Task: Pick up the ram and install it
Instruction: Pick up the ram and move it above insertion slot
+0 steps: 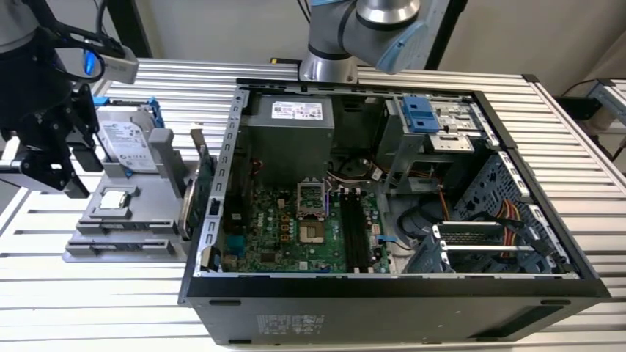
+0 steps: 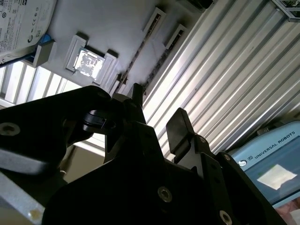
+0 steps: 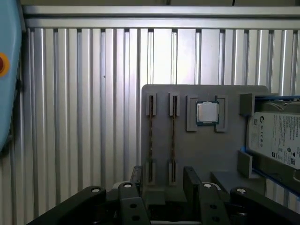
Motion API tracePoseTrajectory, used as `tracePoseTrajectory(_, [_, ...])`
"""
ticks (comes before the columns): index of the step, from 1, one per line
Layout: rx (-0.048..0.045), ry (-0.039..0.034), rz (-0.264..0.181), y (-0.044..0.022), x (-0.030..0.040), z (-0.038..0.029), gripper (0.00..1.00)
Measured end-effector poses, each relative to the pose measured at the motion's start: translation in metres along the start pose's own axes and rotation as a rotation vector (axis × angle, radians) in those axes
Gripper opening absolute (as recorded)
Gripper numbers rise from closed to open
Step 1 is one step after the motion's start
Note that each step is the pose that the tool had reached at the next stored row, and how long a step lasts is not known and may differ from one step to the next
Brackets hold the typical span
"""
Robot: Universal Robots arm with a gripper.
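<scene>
Gripper (image 3: 164, 174) jaws wide, empty, hovering over gray tray (image 3: 206, 150) at the exterior view's left of the case (image 1: 391, 312). Ram (image 3: 173, 136) stands on edge in its slot, second stick (image 3: 151, 136) just beside. Risk: jaws look centred between both, so could clip or grab two.

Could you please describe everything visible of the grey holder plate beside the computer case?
The grey holder plate looks like matte plastic, flat and rectangular, lying on the ribbed metal table at the exterior view's left of the open computer case. Two long narrow slots each hold a thin ram stick on edge; a square recess holds a processor chip; raised blocks cradle a hard drive in a blue frame.
</scene>
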State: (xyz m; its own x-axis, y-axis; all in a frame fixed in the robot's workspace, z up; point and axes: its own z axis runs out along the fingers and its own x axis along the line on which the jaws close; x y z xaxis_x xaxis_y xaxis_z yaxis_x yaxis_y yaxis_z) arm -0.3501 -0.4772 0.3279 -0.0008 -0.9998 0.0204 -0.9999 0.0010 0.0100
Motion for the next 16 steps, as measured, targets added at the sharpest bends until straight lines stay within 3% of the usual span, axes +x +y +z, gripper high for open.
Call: tracePoseTrajectory(16, [0.0001, 0.001, 0.0, 0.0, -0.0001, 0.0036, 1.0])
